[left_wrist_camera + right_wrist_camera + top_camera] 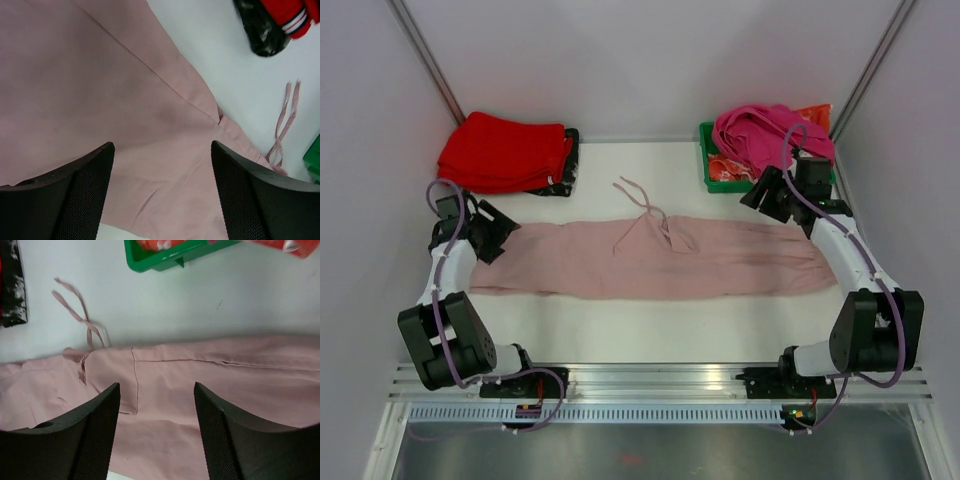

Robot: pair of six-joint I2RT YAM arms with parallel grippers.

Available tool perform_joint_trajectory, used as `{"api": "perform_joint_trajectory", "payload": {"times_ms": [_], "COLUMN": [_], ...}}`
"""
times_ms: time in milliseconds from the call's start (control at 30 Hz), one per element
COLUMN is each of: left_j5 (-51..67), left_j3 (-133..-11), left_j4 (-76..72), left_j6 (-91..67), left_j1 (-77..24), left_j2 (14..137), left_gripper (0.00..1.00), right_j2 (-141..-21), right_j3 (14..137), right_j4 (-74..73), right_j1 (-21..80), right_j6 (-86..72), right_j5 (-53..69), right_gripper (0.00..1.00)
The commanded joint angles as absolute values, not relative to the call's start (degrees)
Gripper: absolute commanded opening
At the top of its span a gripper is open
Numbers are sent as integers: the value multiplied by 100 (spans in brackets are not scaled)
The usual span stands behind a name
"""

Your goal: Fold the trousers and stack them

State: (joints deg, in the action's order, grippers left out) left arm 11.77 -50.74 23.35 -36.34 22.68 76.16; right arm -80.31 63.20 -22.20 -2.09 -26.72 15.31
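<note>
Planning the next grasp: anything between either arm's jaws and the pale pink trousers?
Nothing visible. Both wrist views show open jaws with bare trousers fabric directly below, left jaws over one end, right over the other. The drawstring cords trail from their far edge, clear of both.

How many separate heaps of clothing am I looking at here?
3: pale pink trousers spread flat mid-table, a red folded pile back left, a magenta garment in the green bin back right. The piles may hide more pieces.
</note>
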Motion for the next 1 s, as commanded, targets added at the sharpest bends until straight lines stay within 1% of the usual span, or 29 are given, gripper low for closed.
{"api": "perform_joint_trajectory", "payload": {"times_ms": [0, 67, 100, 200, 233, 367, 467, 600, 733, 800, 933, 967], "left_j5": [1100, 914, 914, 809, 756, 554, 448, 317, 360, 422, 264, 203], "left_j3": [-5256, -5256, -5204, -5133, -5133, -5220, -5370, -5414, -5546, -5642, -5844, -5958], "left_j4": [2057, 2074, 2031, 1872, 1855, 1767, 1810, 1758, 1854, 1951, 2284, 2398], "left_j6": [-3393, -3410, -3401, -3384, -3384, -3331, -3296, -3226, -3076, -3059, -2989, -2936], "left_j1": [1803, 1662, 1618, 1529, 1512, 1512, 1512, 1512, 1520, 1512, 1521, 1521], "left_j2": [7892, 8173, 8261, 8516, 8647, 9051, 9342, 9694, 9660, 9528, 8783, 8641], "left_gripper": [83, 82, 81, 78, 77, 64, 61, 61, 61, 63, 72, 76], "right_j2": [-8358, -8673, -8788, -9245, -9342, -9947, -10299, -10581, -10907, -11056, -11101, -11057], "right_j3": [5977, 5950, 5985, 6187, 6248, 6687, 6934, 6970, 6847, 6759, 6662, 6645], "right_j4": [-1583, -1373, -1328, -1126, -1021, -862, -896, -800, -695, -703, -791, -800], "right_j1": [209, 561, 841, 1212, 1396, 1818, 2117, 2539, 2619, 2619, 2619, 2619], "right_j6": [-2680, -2768, -2786, -2786, -2795, -2813, -2769, -2725, -2751, -2760, -2751, -2742], "right_j5": [1626, 1670, 1566, 1442, 1468, 1530, 1433, 1039, 861, 791, 668, 651], "right_gripper": [66, 63, 62, 61, 59, 58, 57, 57, 57, 57, 56, 57]}}
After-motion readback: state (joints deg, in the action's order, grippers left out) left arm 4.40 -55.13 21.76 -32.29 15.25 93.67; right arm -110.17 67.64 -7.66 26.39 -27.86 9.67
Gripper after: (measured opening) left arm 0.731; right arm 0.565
